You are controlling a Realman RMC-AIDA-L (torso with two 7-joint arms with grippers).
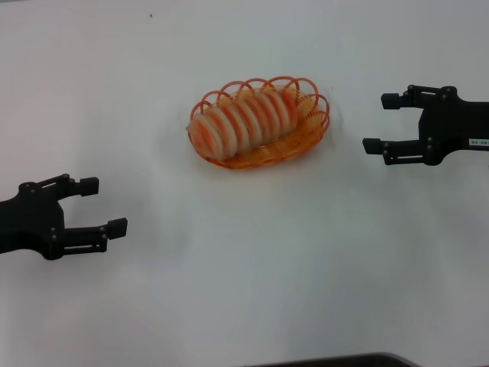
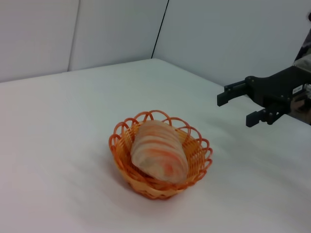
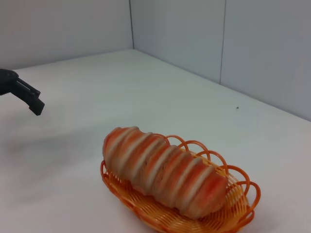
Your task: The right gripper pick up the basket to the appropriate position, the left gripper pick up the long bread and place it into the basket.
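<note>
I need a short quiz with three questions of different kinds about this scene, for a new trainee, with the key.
1. True or false: the long bread lies inside the basket.
2. Which gripper is nearer the basket: (a) left gripper (b) right gripper?
3. Fill in: both grippers are ____, holding nothing.

Key: 1 true. 2 b. 3 open.
</note>
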